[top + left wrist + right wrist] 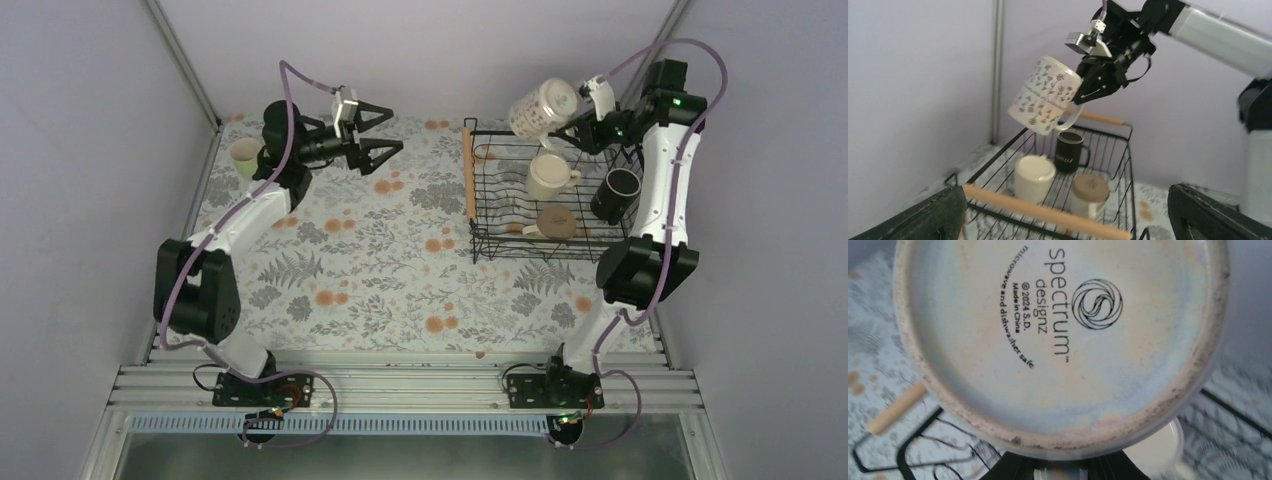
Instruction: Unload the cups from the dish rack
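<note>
My right gripper is shut on the handle of the patterned white cup and holds it tilted above the far edge of the black wire dish rack. The cup's base fills the right wrist view. In the rack stand the tall cream cup, the beige cup upside down and the black cup. The pale green cup stands on the table at far left. My left gripper is open and empty, facing the rack. The left wrist view shows the held cup above the rack.
The rack's wooden bar handle faces the left gripper. The floral tablecloth covers the table. Grey walls close in on the left, right and back.
</note>
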`<action>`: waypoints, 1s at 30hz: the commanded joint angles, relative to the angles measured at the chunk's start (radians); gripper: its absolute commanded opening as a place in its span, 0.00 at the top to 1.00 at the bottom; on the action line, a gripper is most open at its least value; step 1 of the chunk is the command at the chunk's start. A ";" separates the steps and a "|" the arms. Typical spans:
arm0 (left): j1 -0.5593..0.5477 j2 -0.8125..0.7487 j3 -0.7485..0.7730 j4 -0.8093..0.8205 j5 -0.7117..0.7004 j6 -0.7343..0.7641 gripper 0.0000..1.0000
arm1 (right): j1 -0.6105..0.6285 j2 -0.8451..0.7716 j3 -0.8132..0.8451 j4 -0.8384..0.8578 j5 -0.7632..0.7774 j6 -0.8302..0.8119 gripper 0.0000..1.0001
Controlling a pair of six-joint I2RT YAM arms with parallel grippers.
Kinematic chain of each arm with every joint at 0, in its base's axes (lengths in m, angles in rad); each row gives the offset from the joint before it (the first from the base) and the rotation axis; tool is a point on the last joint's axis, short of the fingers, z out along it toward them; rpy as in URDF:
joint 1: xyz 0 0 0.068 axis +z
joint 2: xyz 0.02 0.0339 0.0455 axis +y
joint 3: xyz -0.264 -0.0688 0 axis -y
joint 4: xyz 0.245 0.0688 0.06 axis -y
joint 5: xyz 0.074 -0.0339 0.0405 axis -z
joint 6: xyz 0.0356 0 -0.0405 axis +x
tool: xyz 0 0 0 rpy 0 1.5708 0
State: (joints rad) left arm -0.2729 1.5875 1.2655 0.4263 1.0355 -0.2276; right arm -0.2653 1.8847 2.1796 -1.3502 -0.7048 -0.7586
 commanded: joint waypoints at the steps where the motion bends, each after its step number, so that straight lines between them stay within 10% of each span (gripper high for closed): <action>1: -0.002 0.106 -0.007 0.573 0.109 -0.419 0.00 | 0.024 0.003 0.117 0.089 -0.348 0.090 0.97; 7: -0.038 0.266 0.070 0.887 0.108 -0.730 0.00 | 0.060 0.011 0.093 0.175 -0.701 0.113 0.97; 17: -0.140 0.376 0.262 0.696 0.092 -0.631 0.00 | 0.164 -0.113 -0.291 0.851 -0.835 0.541 0.97; 30: -0.186 0.504 0.420 0.618 0.110 -0.617 0.02 | 0.214 -0.071 -0.269 0.925 -0.888 0.617 0.97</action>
State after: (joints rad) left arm -0.4408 2.0762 1.6455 1.0233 1.1332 -0.8497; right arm -0.0658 1.8454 1.8694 -0.5312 -1.4612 -0.1783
